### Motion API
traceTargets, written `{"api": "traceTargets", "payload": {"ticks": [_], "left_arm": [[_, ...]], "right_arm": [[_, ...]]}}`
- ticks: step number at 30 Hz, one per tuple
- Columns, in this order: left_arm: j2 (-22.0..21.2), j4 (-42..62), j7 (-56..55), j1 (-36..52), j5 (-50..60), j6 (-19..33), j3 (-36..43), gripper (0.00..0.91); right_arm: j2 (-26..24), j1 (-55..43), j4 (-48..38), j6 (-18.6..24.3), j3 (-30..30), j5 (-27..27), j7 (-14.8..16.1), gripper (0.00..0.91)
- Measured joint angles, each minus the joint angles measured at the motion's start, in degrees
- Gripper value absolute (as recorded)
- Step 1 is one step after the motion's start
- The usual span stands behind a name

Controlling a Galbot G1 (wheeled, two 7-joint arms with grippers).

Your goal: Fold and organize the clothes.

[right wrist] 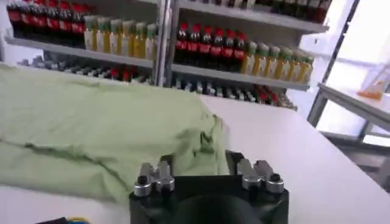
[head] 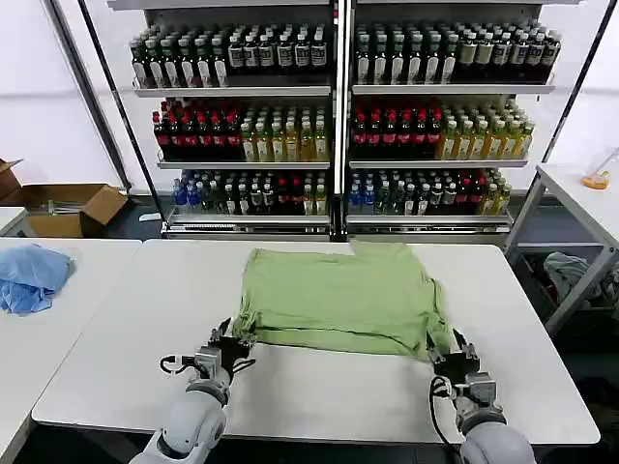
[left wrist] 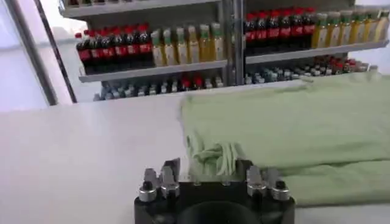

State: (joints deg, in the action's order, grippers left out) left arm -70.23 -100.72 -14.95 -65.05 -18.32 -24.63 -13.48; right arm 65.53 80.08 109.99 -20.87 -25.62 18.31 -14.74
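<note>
Starting at the fingers: the left gripper (head: 230, 340) sits at the shirt's near left corner, and in its wrist view a bunched bit of green hem runs down between the spread finger mounts. The fingertips aren't closed on it, just straddling it. Same story on the other side: the right gripper (head: 448, 354) is at the near right corner, cloth is draped against its front, and it hasn't pinched anything yet.

The green shirt (head: 340, 295) lies spread out flat in the middle of the white table (head: 116, 358), already looking like it has one fold in it, since a doubled layer shows along the near edge in both wrist views. So my guess is we're at the grab-the-near-corners step of the next fold. The next move needs both corners held firmly, then lifted together and carried toward the far edge evenly, otherwise the fabric will skew.

Hard to make out: the floral patch and buttons are probably face down or folded inside. A blue cloth (head: 31, 275) sits well apart on the left table, and a drinks shelf (head: 334, 126) stands behind.
</note>
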Motion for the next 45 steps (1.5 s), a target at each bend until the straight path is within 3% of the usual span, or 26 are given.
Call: {"api": "traceTargets", "payload": {"ticks": [1,2,3,4,5,6,9,25,45], "left_arm": [[-0.1,0.2,0.0,0.1,0.0,0.0,0.0,0.907],[-0.1,0.5,-0.1,0.2,-0.1,0.0,-0.1,0.907],[-0.2,0.7,-0.2,0.4,-0.2,-0.1,-0.1,0.877],[-0.3,1.0,-0.2,0.6,-0.3,-0.2,-0.1,0.715],[-0.3,1.3,-0.2,0.7,-0.4,-0.3,-0.1,0.222],[-0.3,1.5,-0.2,0.8,-0.5,-0.4,0.0,0.091],[-0.2,2.0,-0.2,1.0,-0.8,-0.3,0.1,0.04],[0.6,1.4,1.4,-0.3,-1.6,-0.2,0.3,0.03],[5.3,-9.9,2.1,-10.7,-4.6,-1.5,-2.4,0.02]], "right_arm": [[0.1,0.1,-0.2,0.0,0.0,0.3,-0.1,0.826],[0.3,0.2,-0.4,0.0,0.0,0.7,-0.3,0.514],[0.5,0.2,-0.6,0.1,0.0,1.1,-0.5,0.322],[0.5,0.2,-0.7,0.1,0.0,1.4,-0.6,0.171],[0.6,0.2,-0.9,0.2,0.0,1.9,-0.6,0.0],[0.6,0.1,-1.1,0.4,0.0,2.3,-0.6,0.0],[0.6,-0.1,-1.5,0.5,0.2,3.4,-0.6,0.0],[0.4,1.0,-1.2,0.4,0.7,6.2,-0.2,0.0],[-0.3,12.9,10.1,0.7,-1.8,2.8,0.4,0.0]]}}
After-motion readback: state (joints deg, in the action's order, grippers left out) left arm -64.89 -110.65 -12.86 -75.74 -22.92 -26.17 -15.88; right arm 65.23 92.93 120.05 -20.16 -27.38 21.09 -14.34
